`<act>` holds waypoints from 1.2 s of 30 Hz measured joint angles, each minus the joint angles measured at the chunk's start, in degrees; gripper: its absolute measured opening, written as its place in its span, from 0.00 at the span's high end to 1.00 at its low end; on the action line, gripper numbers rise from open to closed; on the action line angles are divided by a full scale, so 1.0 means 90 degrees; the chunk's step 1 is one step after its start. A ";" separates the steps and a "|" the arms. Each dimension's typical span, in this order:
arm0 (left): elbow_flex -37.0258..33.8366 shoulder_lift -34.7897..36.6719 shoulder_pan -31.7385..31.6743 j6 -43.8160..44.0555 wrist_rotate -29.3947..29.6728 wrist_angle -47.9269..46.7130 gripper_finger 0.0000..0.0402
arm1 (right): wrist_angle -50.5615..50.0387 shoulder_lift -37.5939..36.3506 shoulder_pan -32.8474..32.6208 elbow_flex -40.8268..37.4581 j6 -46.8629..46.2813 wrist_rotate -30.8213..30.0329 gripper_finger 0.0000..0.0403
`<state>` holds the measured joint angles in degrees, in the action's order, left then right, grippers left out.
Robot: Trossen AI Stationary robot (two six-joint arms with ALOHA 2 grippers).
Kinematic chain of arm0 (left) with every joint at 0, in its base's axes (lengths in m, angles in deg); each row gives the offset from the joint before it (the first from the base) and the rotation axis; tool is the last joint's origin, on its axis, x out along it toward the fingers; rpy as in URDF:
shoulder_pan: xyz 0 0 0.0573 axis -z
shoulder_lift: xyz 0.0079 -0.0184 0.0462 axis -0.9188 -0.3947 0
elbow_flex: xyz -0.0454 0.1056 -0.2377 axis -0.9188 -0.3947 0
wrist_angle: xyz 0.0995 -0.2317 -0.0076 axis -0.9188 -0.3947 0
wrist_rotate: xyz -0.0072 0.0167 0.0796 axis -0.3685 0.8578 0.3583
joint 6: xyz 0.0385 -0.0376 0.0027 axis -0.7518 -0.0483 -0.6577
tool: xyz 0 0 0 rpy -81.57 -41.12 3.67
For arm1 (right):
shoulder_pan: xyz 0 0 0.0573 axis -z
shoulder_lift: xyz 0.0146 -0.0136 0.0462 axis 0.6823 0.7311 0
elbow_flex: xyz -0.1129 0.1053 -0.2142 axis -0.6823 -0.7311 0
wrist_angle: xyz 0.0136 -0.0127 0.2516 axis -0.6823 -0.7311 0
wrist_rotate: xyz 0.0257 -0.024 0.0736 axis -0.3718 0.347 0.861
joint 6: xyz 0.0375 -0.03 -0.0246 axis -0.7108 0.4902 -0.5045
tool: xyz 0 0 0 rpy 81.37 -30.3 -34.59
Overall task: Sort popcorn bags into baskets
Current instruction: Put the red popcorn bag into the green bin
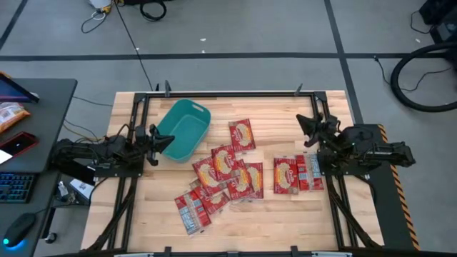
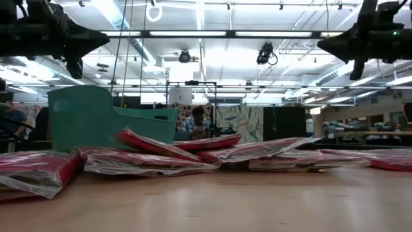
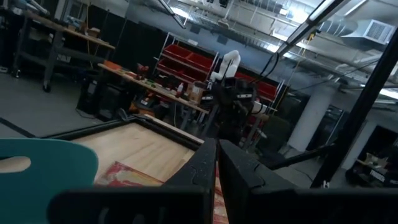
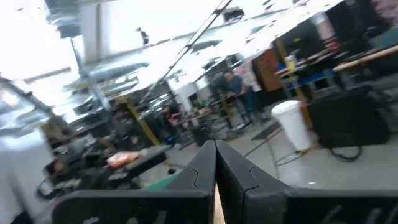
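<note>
The teal basket point(image 1: 184, 128) stands at the table's far left part, seen also in the low view point(image 2: 96, 119) and the left wrist view point(image 3: 43, 168). Several red popcorn bags point(image 1: 235, 171) lie flat and partly overlapping across the table's middle point(image 2: 193, 151). A second group point(image 1: 296, 173) lies toward the right, and a white-panelled one lies nearer the front. My left gripper point(image 1: 170, 140) hangs shut, high above the basket's near-left rim point(image 2: 96, 38) point(image 3: 216, 152). My right gripper point(image 1: 303, 123) hangs shut, high over the table's far right point(image 2: 322, 44) point(image 4: 216, 149).
A black frame rail point(image 1: 228, 93) runs along the table's far edge. Bare wood point(image 1: 285, 221) shows along the near edge. A desk with a keyboard point(image 1: 16, 187) and a mouse stands left of the table. A person point(image 2: 196, 122) sits in the room behind.
</note>
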<state>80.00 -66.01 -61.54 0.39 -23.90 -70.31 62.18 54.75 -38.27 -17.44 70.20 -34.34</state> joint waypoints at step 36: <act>0.0000 -0.0004 0.0012 -0.1345 -0.0523 0.0146 0.74 | 0.0070 0.4963 -0.0244 0.1910 -0.1119 0.1829 0.97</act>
<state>80.00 -66.04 -61.43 -11.72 -28.60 -69.00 62.82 99.42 -40.46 -0.25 60.13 -17.88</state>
